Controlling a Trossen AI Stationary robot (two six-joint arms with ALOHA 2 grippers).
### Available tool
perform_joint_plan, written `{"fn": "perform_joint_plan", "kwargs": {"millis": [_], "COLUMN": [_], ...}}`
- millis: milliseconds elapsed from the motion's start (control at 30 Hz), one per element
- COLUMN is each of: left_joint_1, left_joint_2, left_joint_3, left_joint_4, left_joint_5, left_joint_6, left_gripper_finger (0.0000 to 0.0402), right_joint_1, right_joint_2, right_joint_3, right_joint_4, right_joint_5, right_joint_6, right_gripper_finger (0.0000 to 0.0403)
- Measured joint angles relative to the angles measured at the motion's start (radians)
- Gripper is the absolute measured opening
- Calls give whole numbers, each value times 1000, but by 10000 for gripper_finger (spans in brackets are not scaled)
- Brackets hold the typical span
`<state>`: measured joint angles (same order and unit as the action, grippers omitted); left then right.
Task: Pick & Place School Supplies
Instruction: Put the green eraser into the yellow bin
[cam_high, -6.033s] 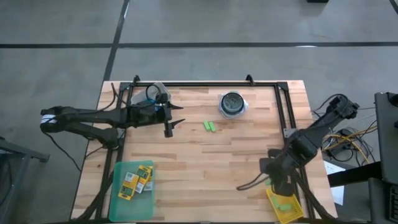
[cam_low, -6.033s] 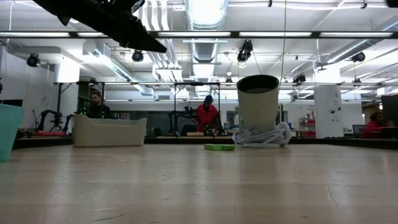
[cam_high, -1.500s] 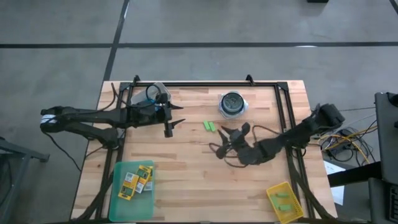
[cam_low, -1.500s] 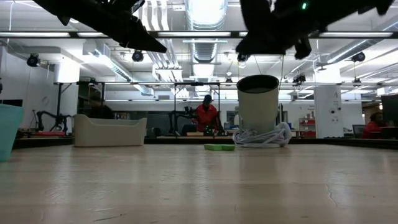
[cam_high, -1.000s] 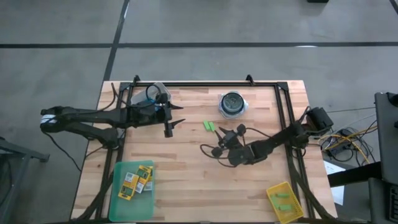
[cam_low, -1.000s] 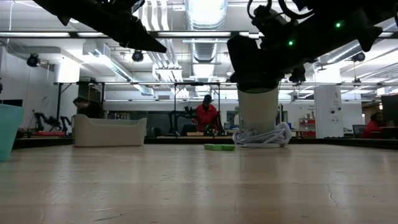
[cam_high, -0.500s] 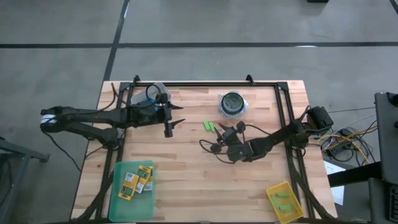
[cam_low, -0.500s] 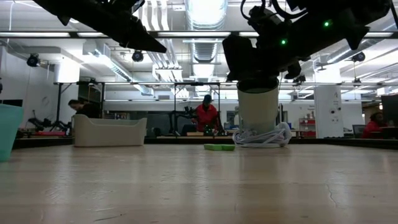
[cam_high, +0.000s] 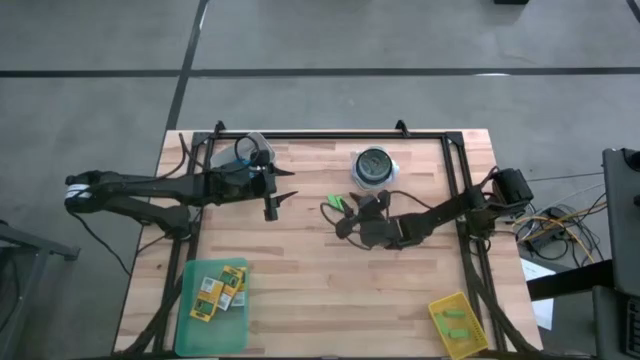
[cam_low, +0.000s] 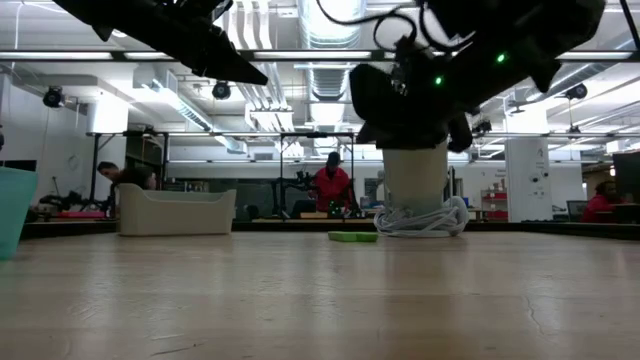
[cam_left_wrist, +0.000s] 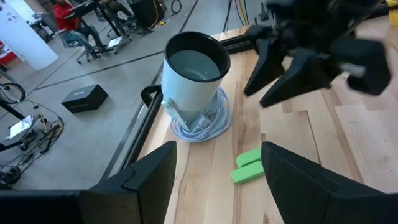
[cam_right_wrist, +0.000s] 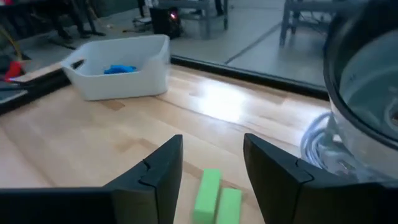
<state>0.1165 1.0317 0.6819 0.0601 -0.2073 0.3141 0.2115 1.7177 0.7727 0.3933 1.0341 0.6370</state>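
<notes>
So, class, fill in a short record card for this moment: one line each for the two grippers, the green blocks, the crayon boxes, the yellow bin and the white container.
right gripper: open, above the two green blocks, nothing held
left gripper: open, empty, at the table's left half
green blocks: two, side by side on the wood, near the cup
crayon boxes: in the flat green tray, front left
yellow bin: front right corner, green blocks inside
white container: back left, something blue inside
</notes>
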Motion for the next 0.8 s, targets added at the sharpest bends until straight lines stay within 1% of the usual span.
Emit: {"fn": "perform_joint_plan", "kwargs": {"millis": [200, 367, 500, 633, 800], "left_joint_1": [0, 0, 0, 0, 0], "left_joint_2": [0, 0, 0, 0, 0], "left_joint_3": [0, 0, 0, 0, 0], "left_joint_4": [-1, -2, -2, -2, -2], "left_joint_5": [0, 0, 0, 0, 0], "left_joint_6": [0, 0, 0, 0, 0], "left_gripper_finger": [241, 241, 241, 241, 241], "right_joint_1": [-47, -46, -46, -49, -61], "right_joint_2": [54, 128, 182, 223, 267], "right_joint_3": [-2, 8, 8, 8, 8], "right_joint_4": [-40, -38, -38, -37, 0], "right_joint_5": [-69, -74, -73, -59, -120], "right_joint_6": [10, 33, 106, 120, 123], "right_gripper_finger": [147, 139, 140, 144, 139]}}
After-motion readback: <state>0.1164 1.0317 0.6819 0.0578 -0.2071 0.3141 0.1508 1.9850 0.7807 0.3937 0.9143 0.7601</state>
